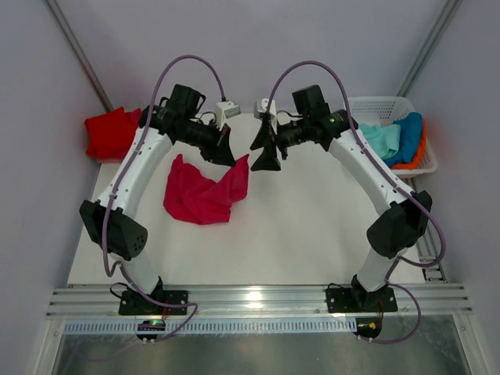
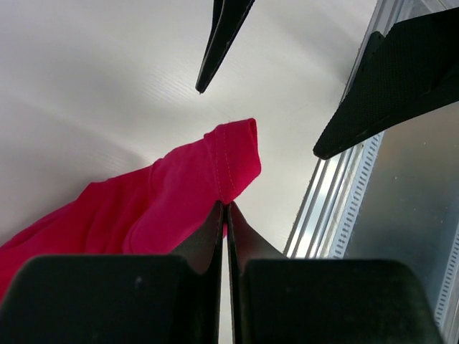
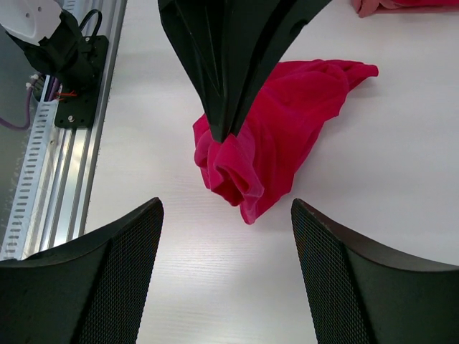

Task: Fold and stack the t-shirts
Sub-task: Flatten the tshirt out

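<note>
The crimson-pink t-shirt (image 1: 205, 191) lies crumpled on the white table (image 1: 312, 234), left of centre, with one hemmed corner pinched between the closed jaws of the left gripper (image 2: 226, 211). The right gripper (image 3: 226, 208) faces that corner from just beside it, jaws spread wide and empty, not touching the cloth, and the left gripper's fingers stand between it and the bulk of the shirt. A red t-shirt (image 1: 109, 133) sits at the far left corner; the white lattice basket (image 1: 375, 105) at far right holds the mint-green tee (image 1: 380, 141), the blue tee (image 1: 408, 129) and the orange tee (image 1: 418, 152).
</note>
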Motion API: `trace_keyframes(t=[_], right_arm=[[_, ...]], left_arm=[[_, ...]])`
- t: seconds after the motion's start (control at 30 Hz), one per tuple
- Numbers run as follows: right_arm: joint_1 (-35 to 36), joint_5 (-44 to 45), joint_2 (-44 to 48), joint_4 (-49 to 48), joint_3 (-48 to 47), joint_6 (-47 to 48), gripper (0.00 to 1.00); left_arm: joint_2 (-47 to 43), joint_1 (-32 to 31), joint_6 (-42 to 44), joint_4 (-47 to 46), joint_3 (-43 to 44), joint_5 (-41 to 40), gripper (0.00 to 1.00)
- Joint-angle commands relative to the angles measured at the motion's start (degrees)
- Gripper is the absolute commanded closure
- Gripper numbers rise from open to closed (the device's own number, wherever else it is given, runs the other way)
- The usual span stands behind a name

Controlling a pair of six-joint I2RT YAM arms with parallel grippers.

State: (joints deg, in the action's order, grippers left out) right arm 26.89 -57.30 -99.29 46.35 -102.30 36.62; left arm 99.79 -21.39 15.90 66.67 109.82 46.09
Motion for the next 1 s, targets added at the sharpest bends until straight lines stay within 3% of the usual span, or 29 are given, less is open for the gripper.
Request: trace_keyframes(t=[0.0, 0.53, 0.6, 0.63, 0.67, 0.7, 0.97], right_arm=[[0.4, -1.9, -1.4, -1.2, -4.4, -1.5, 0.24], [1.9, -4.1, -6.7, -1.0, -8.9, -3.8, 0.27], [2.2, -4.0, -6.8, -0.8, -8.9, -3.5, 0.49], [2.2, -4.0, -6.8, -0.6, -8.9, -3.3, 0.65], [2.3, -4.0, -6.7, -0.3, -8.8, -3.0, 0.89], [2.4, -3.9, -6.5, 0.1, -8.6, -1.7, 0.97], [2.5, 0.2, -3.3, 1.3, -6.0, 0.9, 0.97]], left_arm=[[-0.3, -0.4, 0.4, -0.6, 1.6, 1.8, 1.0], [-1.9, -2.0, 0.7, -0.6, 0.6, 2.1, 1.0], [-1.9, -2.1, 0.6, -0.6, 0.5, 2.3, 1.0], [-2.0, -2.1, 0.6, -0.6, 0.5, 2.3, 1.0], [-2.1, -2.1, 0.5, -0.6, 0.4, 2.5, 1.0], [-2.1, -2.1, 0.5, -0.7, 0.5, 2.3, 1.0], [-3.5, -2.1, 0.6, -1.5, 0.5, 1.3, 1.0]])
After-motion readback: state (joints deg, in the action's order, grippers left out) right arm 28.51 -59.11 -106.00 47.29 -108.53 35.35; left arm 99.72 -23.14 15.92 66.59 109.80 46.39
